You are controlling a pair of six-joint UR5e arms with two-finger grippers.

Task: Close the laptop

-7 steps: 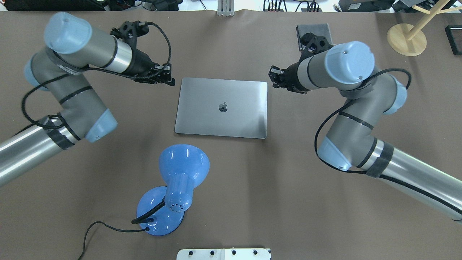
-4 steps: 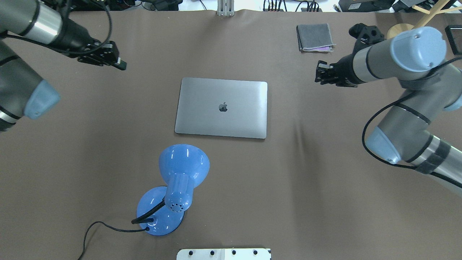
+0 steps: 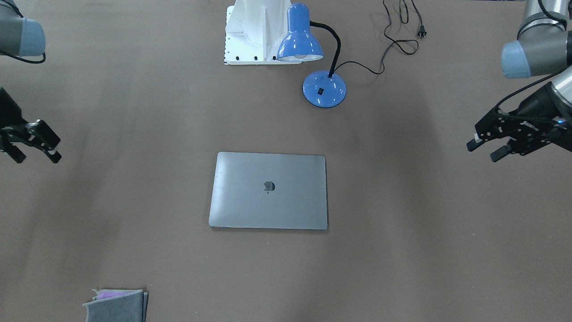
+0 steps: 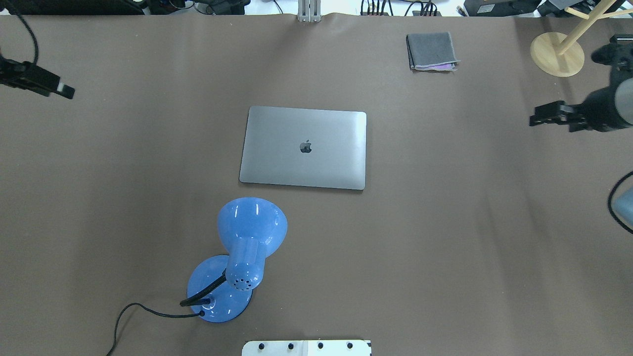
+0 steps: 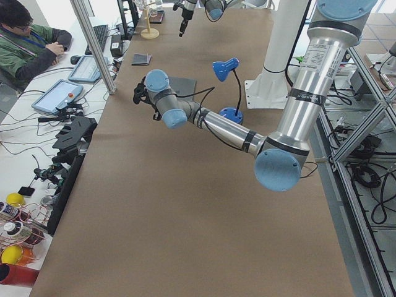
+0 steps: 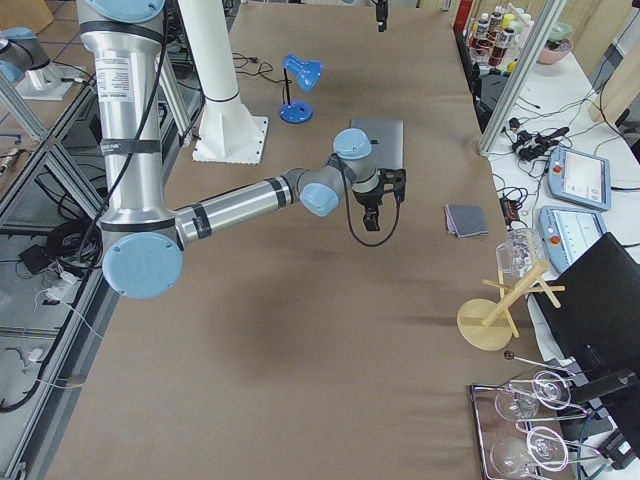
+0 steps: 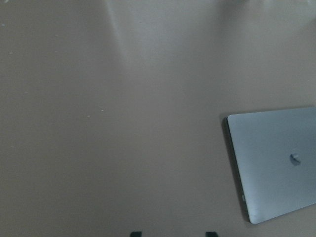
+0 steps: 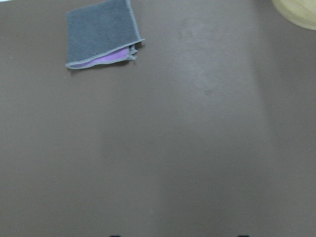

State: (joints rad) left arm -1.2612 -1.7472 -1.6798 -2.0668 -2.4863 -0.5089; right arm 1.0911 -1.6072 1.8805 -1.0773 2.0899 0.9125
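The space-grey laptop (image 4: 302, 147) lies flat in the middle of the table with its lid down and the dark apple logo facing up. It also shows in the front view (image 3: 268, 190) and at the right edge of the left wrist view (image 7: 276, 163). My left gripper (image 4: 64, 91) is open and empty, far out at the table's left side (image 3: 486, 150). My right gripper (image 4: 538, 119) is open and empty, far out at the table's right side (image 3: 35, 156). Neither gripper touches the laptop.
A blue desk lamp (image 4: 242, 257) stands near the laptop's front-left corner, its cord trailing left. A folded grey cloth (image 4: 431, 51) lies at the back right. A wooden stand (image 4: 557, 53) is at the far right corner. The white robot base (image 4: 306, 347) is at the front edge.
Both arms have drawn back from the laptop's sides, the left to the far left, the right to the far right. The laptop has not moved.
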